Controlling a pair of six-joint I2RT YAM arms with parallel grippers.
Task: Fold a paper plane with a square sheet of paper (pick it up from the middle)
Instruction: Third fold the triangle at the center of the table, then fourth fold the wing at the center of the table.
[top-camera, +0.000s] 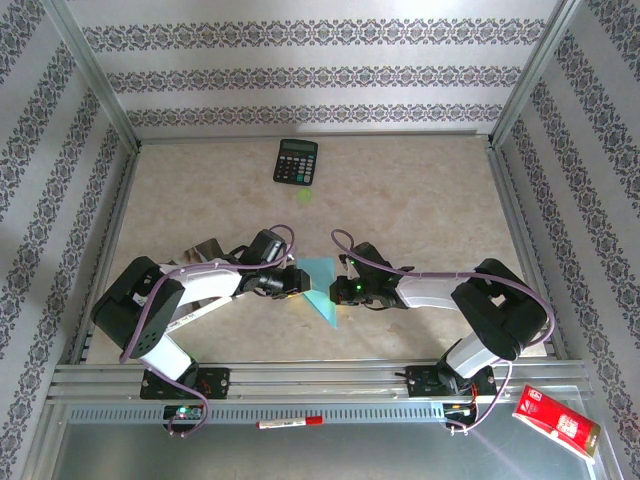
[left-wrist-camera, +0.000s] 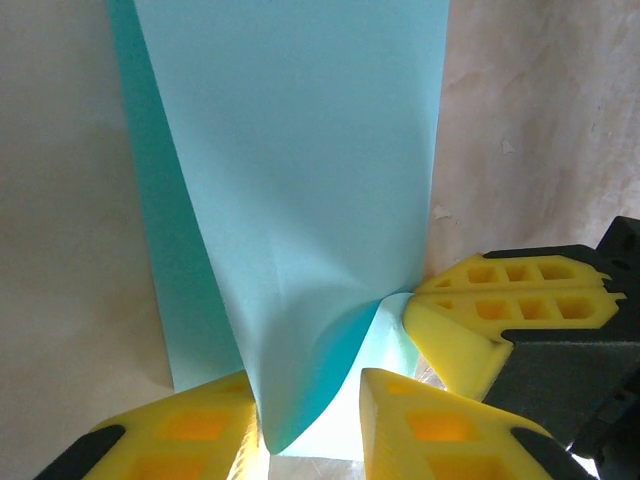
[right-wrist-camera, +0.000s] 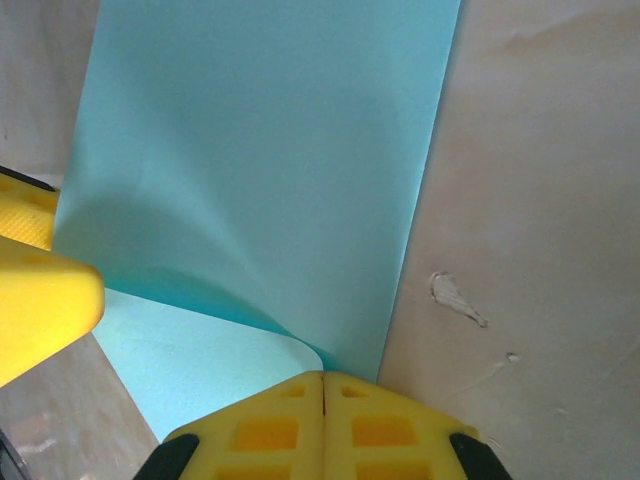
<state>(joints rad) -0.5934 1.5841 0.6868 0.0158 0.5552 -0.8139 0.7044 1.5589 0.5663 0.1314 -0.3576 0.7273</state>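
I log: square sheet of paper (left-wrist-camera: 300, 180) plain light cyan, teal in shadow. Left gripper (left-wrist-camera: 305, 440), right gripper (right-wrist-camera: 322, 420) yellow-fingered. Table (top-camera: 420, 200) mottled beige. Calculator (top-camera: 296, 160) black. Walls (top-camera: 300, 70) white, dark floral stripes.

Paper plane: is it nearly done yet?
Not yet. Done: the light-cyan sheet is bent over itself, a soft fold, no sharp crease. In hand: the shut right gripper sits at the fold's end while the left gripper stands open around the raised flap. Left: pressing creases, the nose, the wings.
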